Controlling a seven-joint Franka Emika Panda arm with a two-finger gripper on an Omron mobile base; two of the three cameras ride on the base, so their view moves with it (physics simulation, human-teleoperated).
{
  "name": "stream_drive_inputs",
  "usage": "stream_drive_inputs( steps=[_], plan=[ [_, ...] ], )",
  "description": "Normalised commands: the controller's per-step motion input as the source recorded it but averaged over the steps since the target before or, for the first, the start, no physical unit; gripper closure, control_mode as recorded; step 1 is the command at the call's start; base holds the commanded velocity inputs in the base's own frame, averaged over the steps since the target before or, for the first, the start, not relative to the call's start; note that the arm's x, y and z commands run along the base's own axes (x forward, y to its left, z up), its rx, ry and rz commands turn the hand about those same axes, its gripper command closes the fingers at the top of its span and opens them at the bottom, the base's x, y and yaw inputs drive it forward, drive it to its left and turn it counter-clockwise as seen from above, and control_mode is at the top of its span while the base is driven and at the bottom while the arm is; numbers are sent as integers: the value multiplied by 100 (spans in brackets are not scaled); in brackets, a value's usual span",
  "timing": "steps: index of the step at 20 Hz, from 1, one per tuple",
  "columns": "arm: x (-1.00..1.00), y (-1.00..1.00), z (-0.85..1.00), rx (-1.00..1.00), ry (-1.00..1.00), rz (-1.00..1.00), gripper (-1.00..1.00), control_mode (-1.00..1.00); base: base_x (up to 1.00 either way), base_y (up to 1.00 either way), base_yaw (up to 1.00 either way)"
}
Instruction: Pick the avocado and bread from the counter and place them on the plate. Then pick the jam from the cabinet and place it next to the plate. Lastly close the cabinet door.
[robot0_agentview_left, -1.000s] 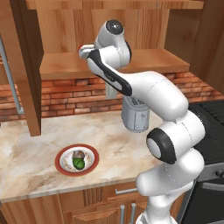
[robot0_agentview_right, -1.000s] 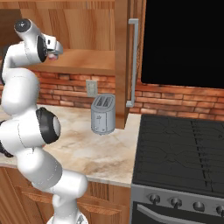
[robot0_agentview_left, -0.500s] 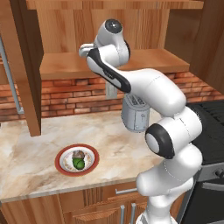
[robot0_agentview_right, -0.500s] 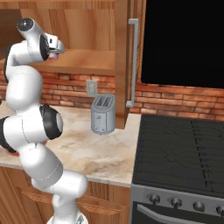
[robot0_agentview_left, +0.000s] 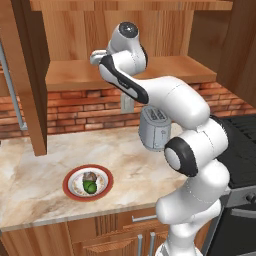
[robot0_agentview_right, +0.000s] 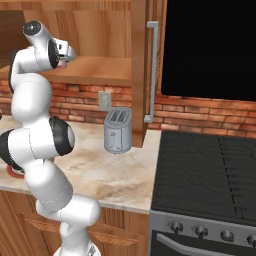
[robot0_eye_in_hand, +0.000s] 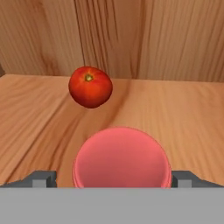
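My gripper (robot0_eye_in_hand: 113, 179) is open inside the cabinet (robot0_agentview_left: 150, 70), low over its wood shelf. The jam (robot0_eye_in_hand: 121, 156), a pinkish-red jar seen from its lid side, sits between the two fingertips (robot0_eye_in_hand: 43, 178), with a tip on either side. Whether they touch it I cannot tell. In the left base view the hand (robot0_agentview_left: 99, 56) reaches over the shelf's left part. On the counter (robot0_agentview_left: 35, 175) lies the red-rimmed plate (robot0_agentview_left: 70, 192), with the dark-green avocado (robot0_agentview_left: 90, 187) and the brown bread (robot0_agentview_left: 90, 176) on it. The cabinet door (robot0_agentview_right: 140, 75) stands open.
A red round fruit (robot0_eye_in_hand: 90, 86) lies on the shelf behind the jam, near the cabinet's back wall. A silver toaster (robot0_agentview_left: 155, 127) stands on the counter under the shelf. A black stove (robot0_agentview_right: 210, 175) is to the right. The left door (robot0_agentview_left: 30, 75) hangs open beside the arm.
The arm's middle links have swung a little to the left and the hand has edged slightly further over the shelf. The jaws have stayed open.
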Motion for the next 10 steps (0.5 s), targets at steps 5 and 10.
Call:
stream_drive_inputs(
  steps=[5, 10],
  plan=[
    [13, 0, -5, -1, 1, 0, -100, -100, 0, 0, 0],
    [17, 0, -1, -3, 4, -1, 100, -100, 0, 0, 0]
  ],
)
